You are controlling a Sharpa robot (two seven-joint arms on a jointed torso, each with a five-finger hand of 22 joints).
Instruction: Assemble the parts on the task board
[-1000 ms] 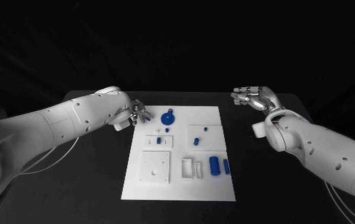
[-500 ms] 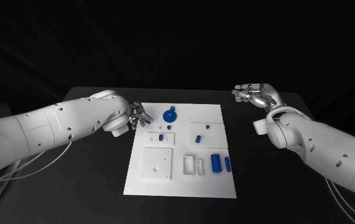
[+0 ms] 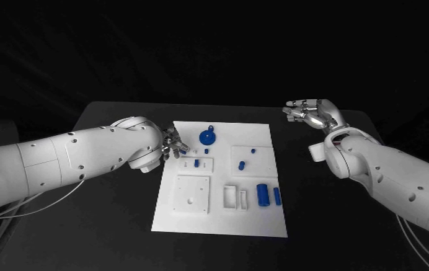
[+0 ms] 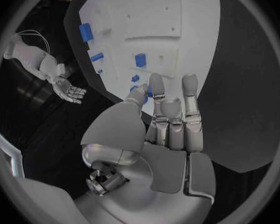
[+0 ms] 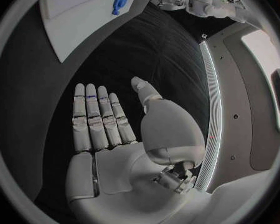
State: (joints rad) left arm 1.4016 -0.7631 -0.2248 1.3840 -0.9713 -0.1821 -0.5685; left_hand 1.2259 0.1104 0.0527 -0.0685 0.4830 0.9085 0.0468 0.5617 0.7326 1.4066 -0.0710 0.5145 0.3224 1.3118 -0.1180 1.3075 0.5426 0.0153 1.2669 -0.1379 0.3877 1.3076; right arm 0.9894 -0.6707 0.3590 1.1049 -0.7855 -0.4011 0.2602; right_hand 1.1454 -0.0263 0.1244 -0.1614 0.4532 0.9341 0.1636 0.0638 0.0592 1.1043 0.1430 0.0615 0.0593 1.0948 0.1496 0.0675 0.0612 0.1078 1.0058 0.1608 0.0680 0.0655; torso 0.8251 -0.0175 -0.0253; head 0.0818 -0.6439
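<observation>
The white task board (image 3: 224, 221) lies in the middle of the table. On it are a round blue part (image 3: 206, 137), small blue pieces (image 3: 241, 167) and two blue cylinders (image 3: 262, 195). My left hand (image 3: 172, 145) is at the board's far left edge. It pinches a small blue part (image 3: 183, 152) between thumb and a finger, with the other fingers partly bent. In the left wrist view that blue part (image 4: 145, 90) peeks out beside the thumb tip. My right hand (image 3: 310, 113) hovers off the board's far right corner, palm flat and fingers (image 5: 93, 119) straight, holding nothing.
White raised blocks (image 3: 190, 195) and slotted holders (image 3: 234, 198) stand on the board's near half. Black table (image 3: 107, 221) surrounds the board on all sides. My left forearm (image 3: 80, 159) crosses the table's left side.
My left hand has moved toward me along the board's left edge, with the small blue part still at its fingertips. The right hand has stayed put. The camera has shifted slightly.
</observation>
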